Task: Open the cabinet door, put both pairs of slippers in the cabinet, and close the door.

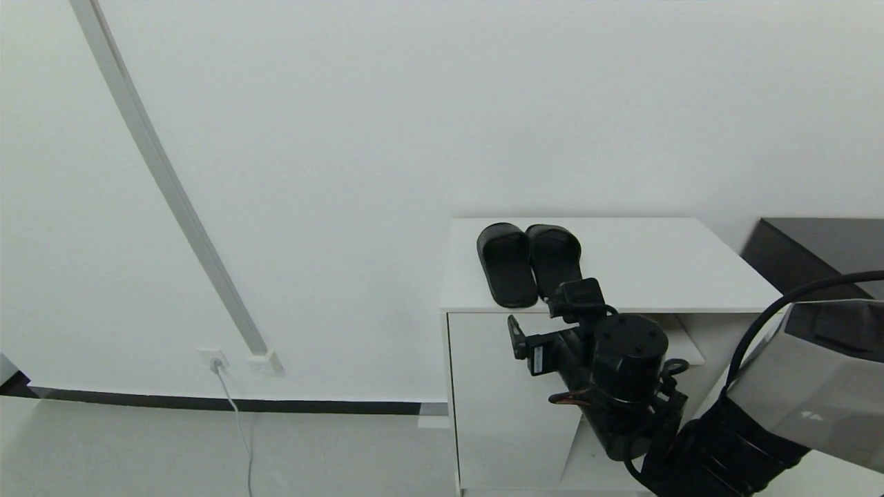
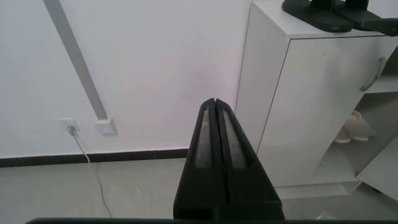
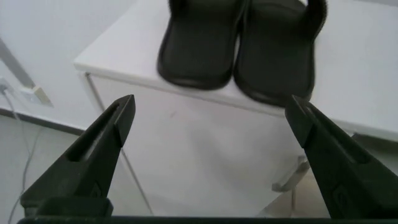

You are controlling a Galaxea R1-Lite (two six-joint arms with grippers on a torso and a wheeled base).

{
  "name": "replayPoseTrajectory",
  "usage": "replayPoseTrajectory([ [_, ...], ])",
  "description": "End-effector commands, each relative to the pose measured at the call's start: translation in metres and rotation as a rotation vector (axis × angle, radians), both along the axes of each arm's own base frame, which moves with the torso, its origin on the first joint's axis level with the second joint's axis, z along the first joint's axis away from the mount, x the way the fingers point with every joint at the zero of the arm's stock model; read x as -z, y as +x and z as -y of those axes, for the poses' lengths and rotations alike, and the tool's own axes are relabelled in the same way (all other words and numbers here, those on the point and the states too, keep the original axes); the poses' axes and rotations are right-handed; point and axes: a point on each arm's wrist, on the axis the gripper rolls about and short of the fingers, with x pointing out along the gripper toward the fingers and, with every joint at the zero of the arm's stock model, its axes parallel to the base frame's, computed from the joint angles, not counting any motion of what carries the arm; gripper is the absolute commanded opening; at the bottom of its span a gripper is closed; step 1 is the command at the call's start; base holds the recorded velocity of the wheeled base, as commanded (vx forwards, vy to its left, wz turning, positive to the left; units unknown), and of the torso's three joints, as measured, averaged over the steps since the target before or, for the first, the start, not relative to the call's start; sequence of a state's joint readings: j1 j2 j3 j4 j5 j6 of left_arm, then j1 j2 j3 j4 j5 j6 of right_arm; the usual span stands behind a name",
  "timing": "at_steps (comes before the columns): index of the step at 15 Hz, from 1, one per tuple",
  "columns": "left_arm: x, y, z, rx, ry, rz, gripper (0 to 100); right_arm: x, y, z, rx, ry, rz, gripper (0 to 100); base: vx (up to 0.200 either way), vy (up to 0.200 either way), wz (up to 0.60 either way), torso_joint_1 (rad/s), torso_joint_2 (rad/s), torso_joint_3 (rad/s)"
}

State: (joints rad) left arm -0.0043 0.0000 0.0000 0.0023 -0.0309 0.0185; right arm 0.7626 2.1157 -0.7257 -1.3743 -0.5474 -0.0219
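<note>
A pair of black slippers (image 1: 528,264) lies side by side on top of the white cabinet (image 1: 656,262), near its left front edge. My right gripper (image 1: 545,316) hangs open just in front of that edge, slightly below the slippers. In the right wrist view the black slippers (image 3: 242,43) lie straight ahead of the open right gripper (image 3: 211,115), beyond its fingertips (image 3: 121,115). The cabinet's (image 2: 311,112) right side stands open; a pale pair of slippers (image 2: 354,127) rests on a shelf inside. My left gripper (image 2: 214,109) is shut on nothing, out to the cabinet's left.
The cabinet's left door (image 1: 511,400) is closed, with a handle (image 2: 373,74) at its inner edge. A wall socket with a cable (image 1: 215,362) and a slanting grey strip (image 1: 166,179) are on the wall to the left. A dark piece of furniture (image 1: 822,248) stands to the right.
</note>
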Motion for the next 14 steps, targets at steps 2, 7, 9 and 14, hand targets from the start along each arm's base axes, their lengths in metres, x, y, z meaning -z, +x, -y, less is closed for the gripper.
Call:
replayPoseTrajectory([
  [2, 0.0, 0.0, 0.0, -0.001, -0.002, 0.001, 0, -0.002, 0.006, 0.004, -0.018, -0.011, 0.038, 100, 0.0, 0.0, 0.0, 0.0, 0.0, 0.0],
  [7, 0.0, 0.0, 0.0, 0.0, 0.0, -0.001, 0, -0.071, 0.037, -0.009, 0.028, 0.067, -0.067, 100, 0.0, 0.0, 0.0, 0.0, 0.0, 0.0],
  [9, 0.0, 0.0, 0.0, -0.001, 0.0, -0.001, 0, -0.087, 0.044, -0.013, 0.092, 0.09, -0.123, 100, 0.0, 0.0, 0.0, 0.0, 0.0, 0.0],
  [14, 0.0, 0.0, 0.0, 0.002, 0.0, -0.002, 0, -0.081, 0.05, -0.017, 0.101, 0.085, -0.155, 100, 0.16, 0.0, 0.0, -0.002, 0.0, 0.002],
])
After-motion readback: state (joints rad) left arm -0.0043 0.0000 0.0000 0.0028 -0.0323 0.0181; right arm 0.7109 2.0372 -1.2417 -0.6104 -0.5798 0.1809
